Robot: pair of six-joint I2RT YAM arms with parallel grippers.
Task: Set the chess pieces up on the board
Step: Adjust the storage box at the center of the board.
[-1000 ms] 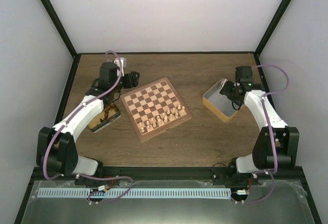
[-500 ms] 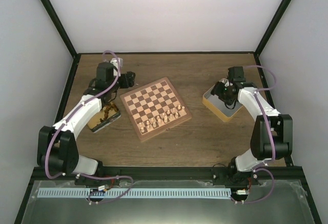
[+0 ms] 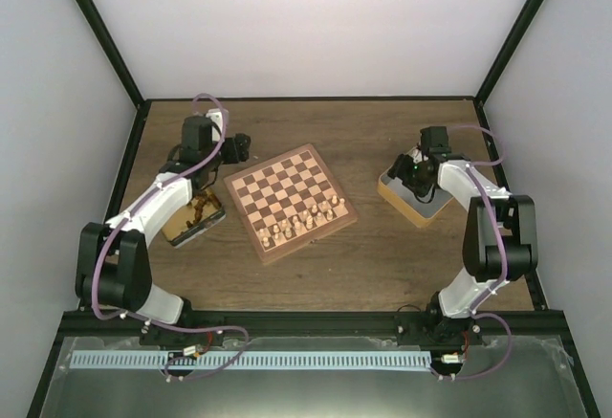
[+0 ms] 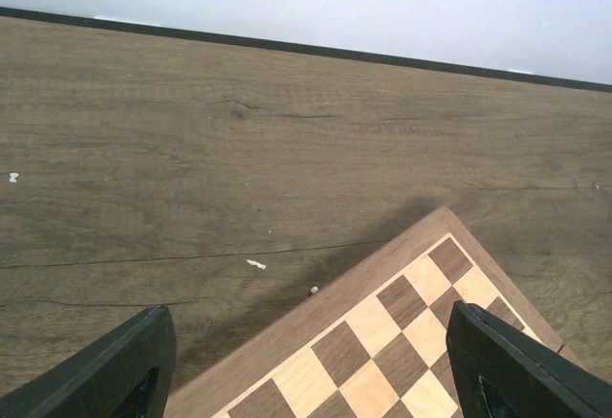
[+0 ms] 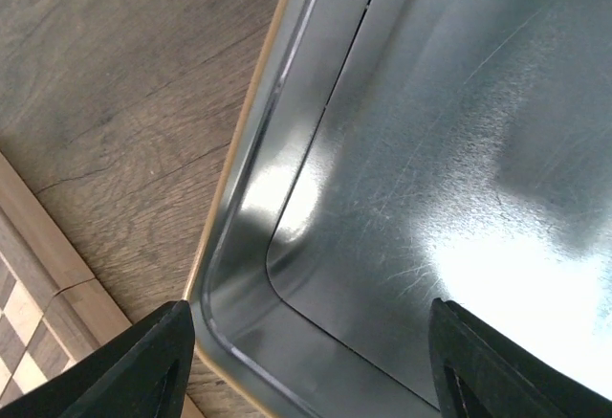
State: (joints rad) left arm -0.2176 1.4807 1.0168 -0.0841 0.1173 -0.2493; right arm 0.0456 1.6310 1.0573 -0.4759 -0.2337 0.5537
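The chessboard (image 3: 292,201) lies tilted mid-table, with several pale chess pieces (image 3: 311,217) standing along its near rows. Its far right corner shows in the left wrist view (image 4: 402,332), bare of pieces there. My left gripper (image 3: 245,145) hangs open and empty just beyond the far left corner, fingers (image 4: 115,370) wide apart. My right gripper (image 3: 409,173) is open and empty over the near left corner of a metal tin (image 3: 418,198). The tin's shiny inside (image 5: 430,150) shows no pieces. The board's edge shows at the lower left of the right wrist view (image 5: 38,294).
A second tin (image 3: 193,219) holding dark brown pieces sits left of the board, under my left arm. White crumbs (image 4: 255,265) lie on the wooden table. Black frame posts and white walls bound the table on the left, back and right.
My right gripper has moved left and down over the tin's near left corner, and the arm has folded in. My left gripper has shifted slightly left and down.
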